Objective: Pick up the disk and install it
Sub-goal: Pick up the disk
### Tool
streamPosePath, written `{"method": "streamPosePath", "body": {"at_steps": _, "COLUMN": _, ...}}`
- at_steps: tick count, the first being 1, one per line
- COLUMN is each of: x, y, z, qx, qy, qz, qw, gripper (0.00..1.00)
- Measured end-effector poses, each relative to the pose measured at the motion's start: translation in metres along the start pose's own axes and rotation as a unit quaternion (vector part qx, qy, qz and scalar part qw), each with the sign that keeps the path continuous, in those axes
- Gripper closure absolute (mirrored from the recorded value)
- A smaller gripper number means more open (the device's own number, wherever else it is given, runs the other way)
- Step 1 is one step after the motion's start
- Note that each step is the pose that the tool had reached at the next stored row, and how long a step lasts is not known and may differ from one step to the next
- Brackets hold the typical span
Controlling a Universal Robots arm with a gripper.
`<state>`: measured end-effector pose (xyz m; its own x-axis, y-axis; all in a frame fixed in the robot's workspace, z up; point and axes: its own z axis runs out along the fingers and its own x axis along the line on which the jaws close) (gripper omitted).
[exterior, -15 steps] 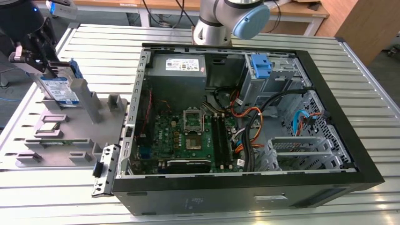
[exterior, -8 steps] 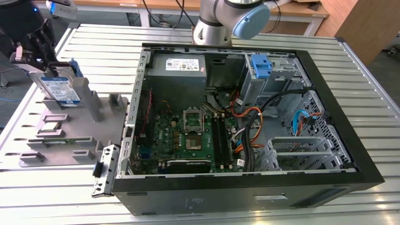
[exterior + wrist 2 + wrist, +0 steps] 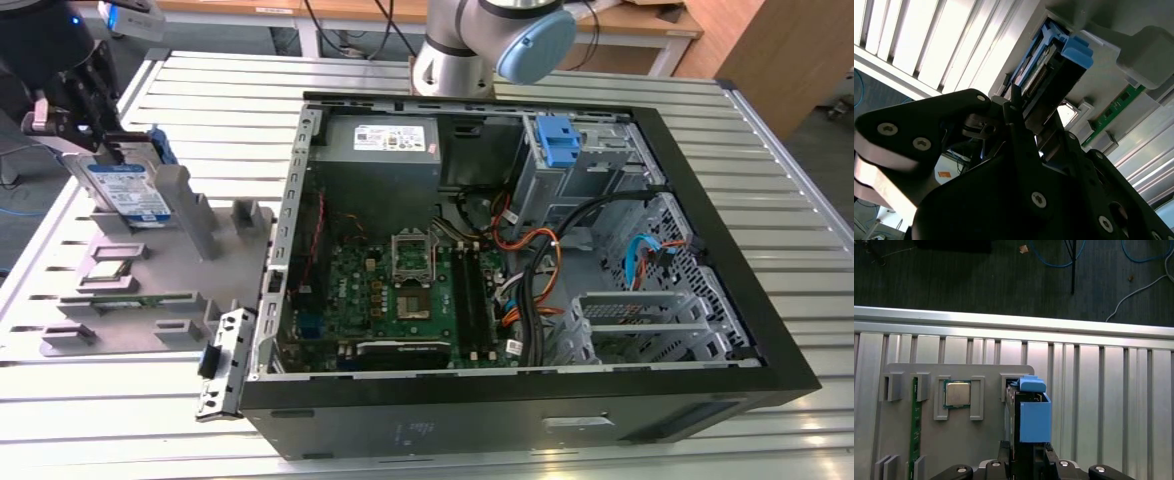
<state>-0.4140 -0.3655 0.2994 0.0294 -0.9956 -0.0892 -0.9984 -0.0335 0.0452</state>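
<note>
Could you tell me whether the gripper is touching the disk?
Yes: in both wrist views the gripper straddles the disk, closed on it.

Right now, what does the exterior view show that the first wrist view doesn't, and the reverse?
Exterior view: the open computer case with its motherboard and power supply.
First wrist view: the dark floor with cables lying past the table edge.
Both: the disk standing in the grey holder, the gripper at it, and the slatted table.
</note>
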Motion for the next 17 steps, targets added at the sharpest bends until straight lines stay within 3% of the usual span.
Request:
{"method": "streamPosePath", "body": {"at_steps": 11, "x": 0.0000, "y": 0.0000, "z": 0.0000, "qx": 0.0000, "qy": 0.0000, "qz": 0.000, "qw": 1.0000, "gripper": 0.57}}
{"method": "streamPosePath", "body": {"at_steps": 17, "x": 0.0000, "y": -0.0001, "z": 0.0002, "qx": 0.0020, "qy": -0.0011, "qz": 0.023, "qw": 0.9997, "gripper": 0.57}}
